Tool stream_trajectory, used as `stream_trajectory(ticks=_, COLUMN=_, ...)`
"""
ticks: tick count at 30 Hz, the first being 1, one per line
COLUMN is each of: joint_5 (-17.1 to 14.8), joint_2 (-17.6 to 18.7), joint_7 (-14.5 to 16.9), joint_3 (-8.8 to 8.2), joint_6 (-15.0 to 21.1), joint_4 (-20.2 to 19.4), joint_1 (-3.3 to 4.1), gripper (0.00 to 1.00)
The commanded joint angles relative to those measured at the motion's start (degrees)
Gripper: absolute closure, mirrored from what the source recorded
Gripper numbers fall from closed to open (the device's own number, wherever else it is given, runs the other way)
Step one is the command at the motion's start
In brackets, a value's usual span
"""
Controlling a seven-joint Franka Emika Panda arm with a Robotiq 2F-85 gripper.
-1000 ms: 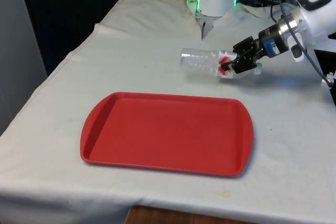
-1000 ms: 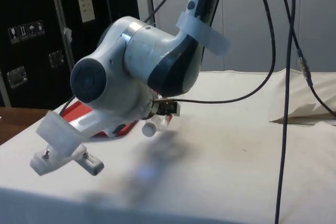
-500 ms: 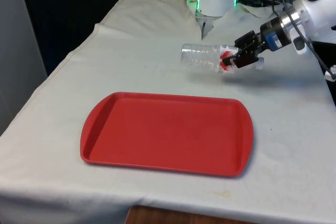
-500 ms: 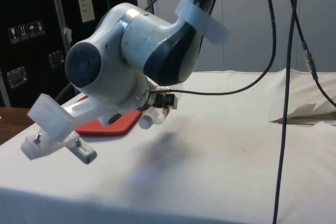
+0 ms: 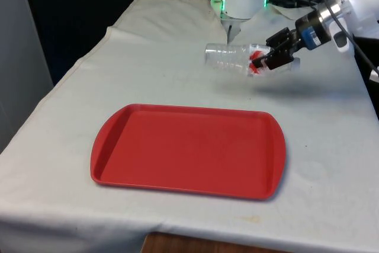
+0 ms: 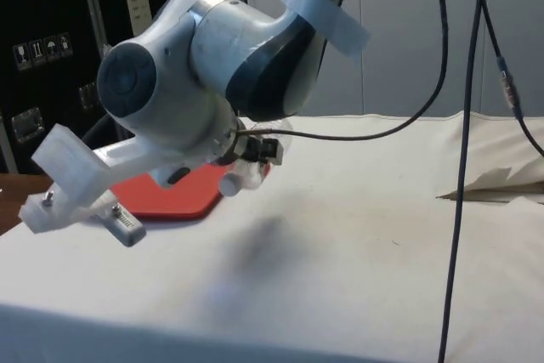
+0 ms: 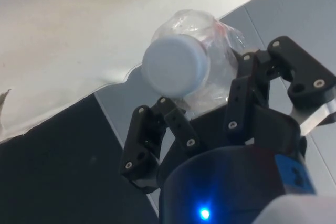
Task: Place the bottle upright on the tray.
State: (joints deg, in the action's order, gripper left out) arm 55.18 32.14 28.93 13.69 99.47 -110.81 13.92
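Black two-finger gripper point(image 5: 267, 58) with fingers point(image 7: 242, 90) closed narrowly around neck end of clear crumpled plastic bottle point(image 5: 231, 58) with white cap point(image 7: 173, 68), held lying sideways above white-clothed counter point(image 5: 148, 63), beyond flat red plastic tray point(image 5: 188, 149).

So my white seven-joint arm point(image 5: 355, 1) comes in from the front view's right, wrist angled down toward the table. The black two-finger gripper point(image 5: 267, 61) hangs above the cloth, fingers point(image 7: 247, 98) clamped on the neck end of a clear plastic bottle point(image 5: 230, 58) lying roughly sideways, off the surface.
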Motion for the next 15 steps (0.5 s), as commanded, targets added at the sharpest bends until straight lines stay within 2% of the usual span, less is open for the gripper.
stream_trajectory(ticks=1, joint_5=-0.6, joint_2=-0.6, joint_7=0.5, joint_3=0.23, joint_6=0.0, joint_4=-0.2, joint_1=-0.23, gripper=0.67)
stream_trajectory(ticks=5, joint_5=-0.3, joint_2=-0.7, joint_7=0.4, joint_3=0.00, joint_6=-0.1, joint_4=-0.1, joint_1=-0.06, gripper=0.67)
stream_trajectory(ticks=6, joint_5=-0.9, joint_2=-1.3, joint_7=0.9, joint_3=0.17, joint_6=-0.2, joint_4=-0.3, joint_1=-0.23, gripper=0.67)
stream_trajectory(ticks=15, joint_5=-1.5, joint_2=-3.0, joint_7=1.8, joint_3=0.17, joint_6=-0.6, joint_4=-0.5, joint_1=-0.17, gripper=0.67)
